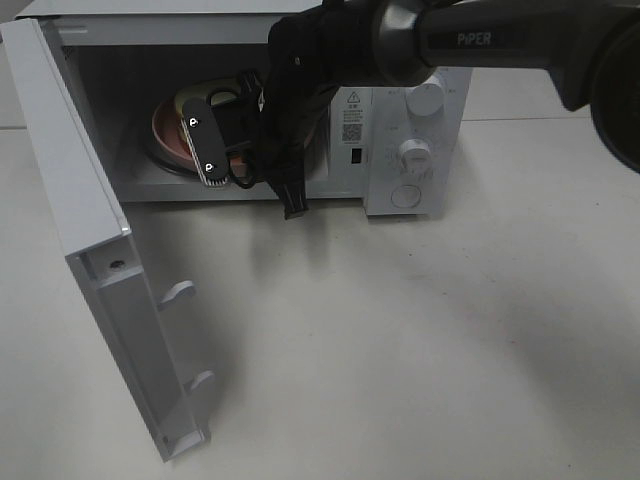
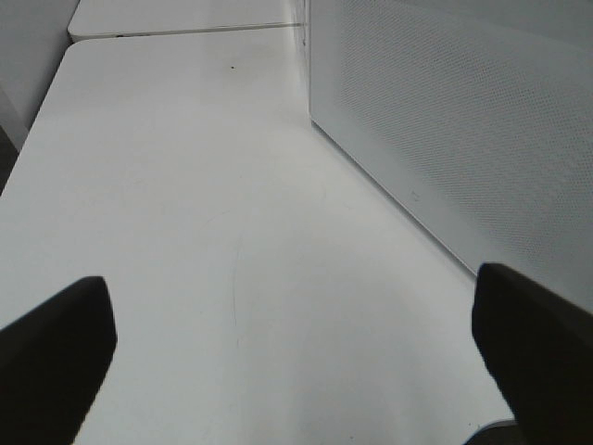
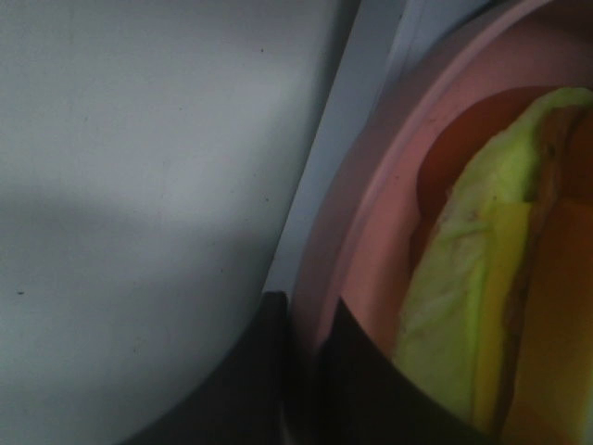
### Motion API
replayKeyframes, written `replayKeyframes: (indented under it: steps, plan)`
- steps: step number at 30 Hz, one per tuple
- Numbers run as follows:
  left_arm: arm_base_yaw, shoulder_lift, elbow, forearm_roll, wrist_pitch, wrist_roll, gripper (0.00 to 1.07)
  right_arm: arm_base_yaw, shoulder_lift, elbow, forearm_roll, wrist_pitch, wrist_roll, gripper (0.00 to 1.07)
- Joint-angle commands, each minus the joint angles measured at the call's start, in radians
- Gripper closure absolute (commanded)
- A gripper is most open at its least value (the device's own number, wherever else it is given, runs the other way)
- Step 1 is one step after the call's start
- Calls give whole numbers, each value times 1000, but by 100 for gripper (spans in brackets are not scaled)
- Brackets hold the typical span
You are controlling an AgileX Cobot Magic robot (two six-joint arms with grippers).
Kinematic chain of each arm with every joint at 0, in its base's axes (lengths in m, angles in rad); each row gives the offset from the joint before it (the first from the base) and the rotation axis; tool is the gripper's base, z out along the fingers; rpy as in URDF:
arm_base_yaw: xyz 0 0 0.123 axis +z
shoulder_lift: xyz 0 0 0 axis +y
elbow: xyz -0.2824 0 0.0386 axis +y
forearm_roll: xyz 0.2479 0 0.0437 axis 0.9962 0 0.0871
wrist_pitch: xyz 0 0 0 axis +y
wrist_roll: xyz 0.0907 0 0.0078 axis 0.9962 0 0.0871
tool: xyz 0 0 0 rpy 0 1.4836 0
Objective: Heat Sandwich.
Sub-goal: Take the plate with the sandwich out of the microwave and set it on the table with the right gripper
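The right gripper [image 3: 306,363] is pinched narrow on the rim of the pink plate [image 3: 366,218] bearing the sandwich [image 3: 463,306]; the left gripper [image 2: 296,343] gapes wide above the surface [image 2: 185,185]

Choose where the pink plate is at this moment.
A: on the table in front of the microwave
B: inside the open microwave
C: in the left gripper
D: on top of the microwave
B: the pink plate shows inside the cavity of the microwave, whose door stands open, with the right gripper shut on its rim.

Sandwich [image 3: 463,306] on plate [image 3: 363,218], inside microwave [image 1: 410,110]
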Motion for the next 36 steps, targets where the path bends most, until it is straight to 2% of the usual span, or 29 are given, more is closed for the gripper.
replayKeyframes:
  steps: [1,4,12,36]
  plan:
    - [2,-23,3,-6,-1,-5,5,3,-51,46,-3,-74,-35,107]
    - [2,-23,3,-6,-1,-5,5,8,-88,122,-3,-118,-78,107]
    - [2,-23,3,-6,-1,-5,5,15,-145,216,-3,-160,-99,107]
    - [2,-23,3,-6,-1,-5,5,37,-328,452,23,-222,-103,107]
